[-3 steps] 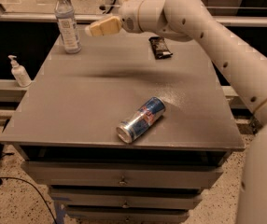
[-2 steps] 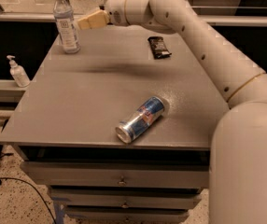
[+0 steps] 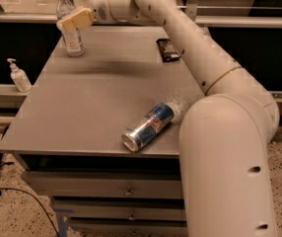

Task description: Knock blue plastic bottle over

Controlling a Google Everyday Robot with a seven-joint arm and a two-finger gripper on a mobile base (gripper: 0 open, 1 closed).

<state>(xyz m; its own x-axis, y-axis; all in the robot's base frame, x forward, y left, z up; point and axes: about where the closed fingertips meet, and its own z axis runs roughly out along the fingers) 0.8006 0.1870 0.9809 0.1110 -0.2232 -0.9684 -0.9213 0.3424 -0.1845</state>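
The blue plastic bottle [image 3: 71, 31], clear with a white cap and a pale label, stands upright at the far left corner of the grey table [image 3: 82, 112]. My gripper [image 3: 75, 19] reaches in from the right at the end of the long white arm. Its tan fingers lie across the bottle's upper part, just below the cap, and seem to touch it.
A blue-and-silver can [image 3: 148, 126] lies on its side near the table's front right. A dark flat packet [image 3: 168, 49] lies at the far right. A white pump dispenser [image 3: 17, 76] stands on a lower ledge to the left. Drawers are under the table.
My gripper has moved left across the back of the table, from right of the bottle to against its upper part. The bottle still stands upright.
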